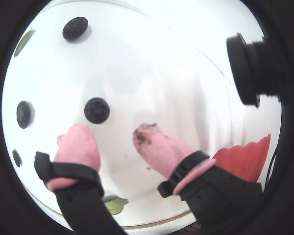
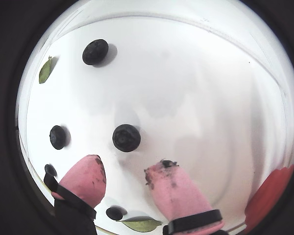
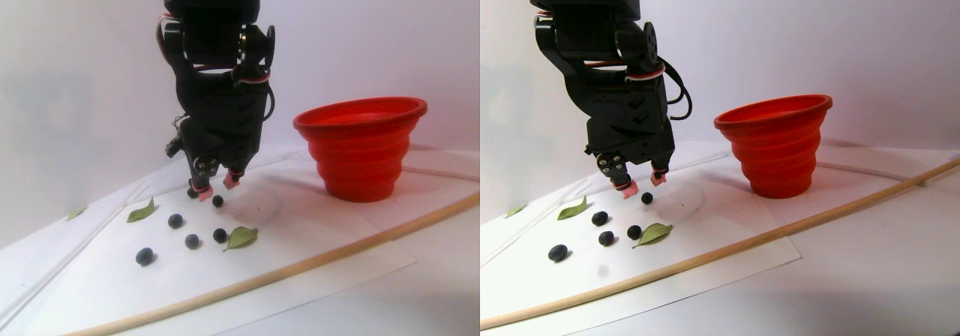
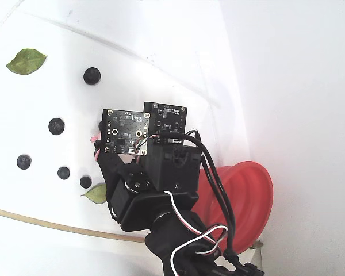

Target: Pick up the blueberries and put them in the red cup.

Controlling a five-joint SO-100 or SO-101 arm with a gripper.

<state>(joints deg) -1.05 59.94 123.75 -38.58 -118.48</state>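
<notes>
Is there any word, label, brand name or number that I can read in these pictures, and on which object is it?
No readable text anywhere.
Two circuit boards on the arm, fixed view: only small pale marks, too small to read.
The red cup, the blueberries and the white sheet: no print visible.

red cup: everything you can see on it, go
The red cup is a cone of stepped rings that looks like soft silicone, with a wide rolled rim. It stands upright, narrow base down, on the white sheet, to the right of the gripper in the stereo pair view. Nothing touches it besides the sheet. Its inside is not visible from the side. In the fixed view the arm partly hides it. A wrist view catches only a red edge at lower right.
</notes>
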